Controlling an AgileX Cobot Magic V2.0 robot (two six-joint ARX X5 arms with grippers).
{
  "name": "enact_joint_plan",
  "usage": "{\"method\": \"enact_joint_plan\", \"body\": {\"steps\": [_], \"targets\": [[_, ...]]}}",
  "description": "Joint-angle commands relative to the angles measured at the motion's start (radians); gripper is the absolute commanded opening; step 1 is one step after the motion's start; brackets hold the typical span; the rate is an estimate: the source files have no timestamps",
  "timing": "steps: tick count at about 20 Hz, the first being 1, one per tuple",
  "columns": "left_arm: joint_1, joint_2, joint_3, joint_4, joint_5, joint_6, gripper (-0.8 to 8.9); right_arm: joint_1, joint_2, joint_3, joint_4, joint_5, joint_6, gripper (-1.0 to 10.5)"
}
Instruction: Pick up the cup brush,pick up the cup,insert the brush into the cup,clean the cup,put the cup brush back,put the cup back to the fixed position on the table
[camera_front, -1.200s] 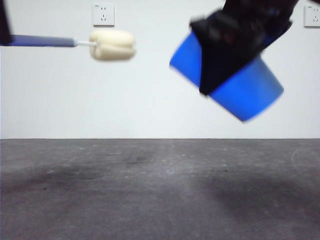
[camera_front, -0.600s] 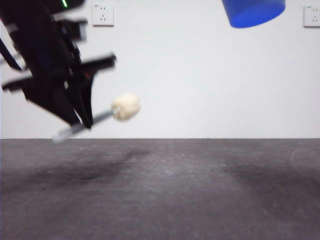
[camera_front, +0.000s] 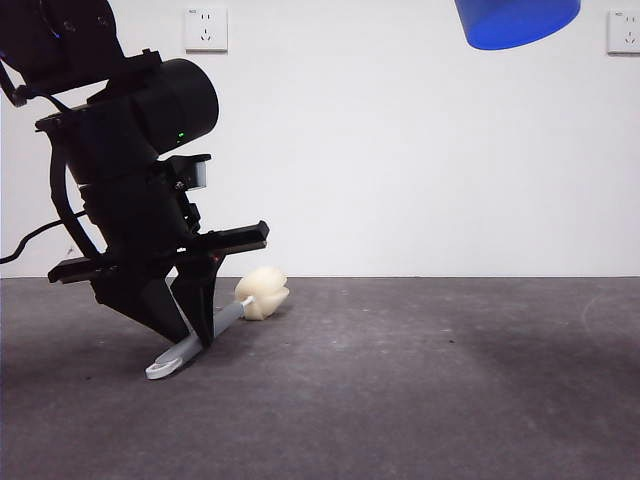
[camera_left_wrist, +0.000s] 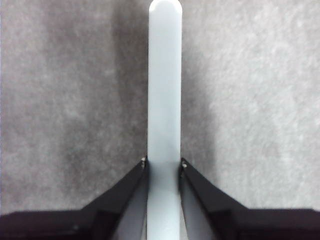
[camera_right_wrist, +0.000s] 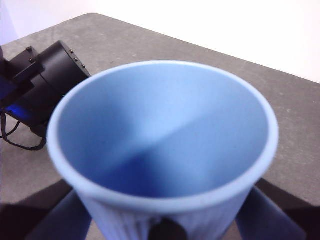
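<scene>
No legible text, label, brand name, numeral or sign appears in any view. The two white plastic wall sockets (camera_front: 206, 30) (camera_front: 624, 32) mounted high on the white wall carry small dark marks near their upper edges, but these are too small to read. The ribbed blue plastic cup (camera_right_wrist: 165, 150) and the slim grey brush handle (camera_left_wrist: 164, 120) show plain, unprinted surfaces.

I see my left gripper (camera_left_wrist: 163, 164) clamped on the cup brush (camera_left_wrist: 164, 100) handle. The table (camera_left_wrist: 65, 100) lies beneath.
</scene>
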Motion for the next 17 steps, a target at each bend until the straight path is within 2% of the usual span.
{"method": "enact_joint_plan", "body": {"steps": [1,3,4,5,6,7,9,14,17], "targets": [[0.002,0.019,-0.005,0.008,-0.024,-0.034,-0.09,0.0,-0.002,0.0,0.006,0.003,0.015,-0.1],[0.002,0.019,-0.005,0.009,-0.024,-0.053,0.23,0.0,-0.002,0.0,0.002,0.003,0.023,-0.1],[0.002,0.019,-0.005,0.008,-0.019,-0.053,0.95,0.0,-0.002,0.0,0.0,0.003,0.022,-0.1],[0.002,0.019,-0.005,0.003,-0.001,-0.055,2.24,0.0,-0.002,0.0,0.0,0.003,0.023,-0.1],[0.002,0.019,-0.005,0.003,0.018,-0.055,3.12,0.0,-0.002,0.0,0.0,0.003,0.025,-0.1],[0.002,0.018,-0.005,0.003,0.047,-0.055,3.55,0.0,0.0,0.0,0.0,0.003,0.03,-0.1],[0.002,0.011,-0.005,-0.004,0.081,-0.055,3.52,-0.001,0.01,-0.001,0.002,0.003,0.03,-0.1],[0.002,-0.049,-0.005,-0.04,0.082,-0.047,3.52,-0.036,0.065,-0.019,0.082,0.003,0.03,-0.1],[0.002,-0.13,-0.005,-0.096,0.083,0.011,3.51,-0.126,0.108,-0.09,0.215,-0.006,0.04,-0.1]]}}
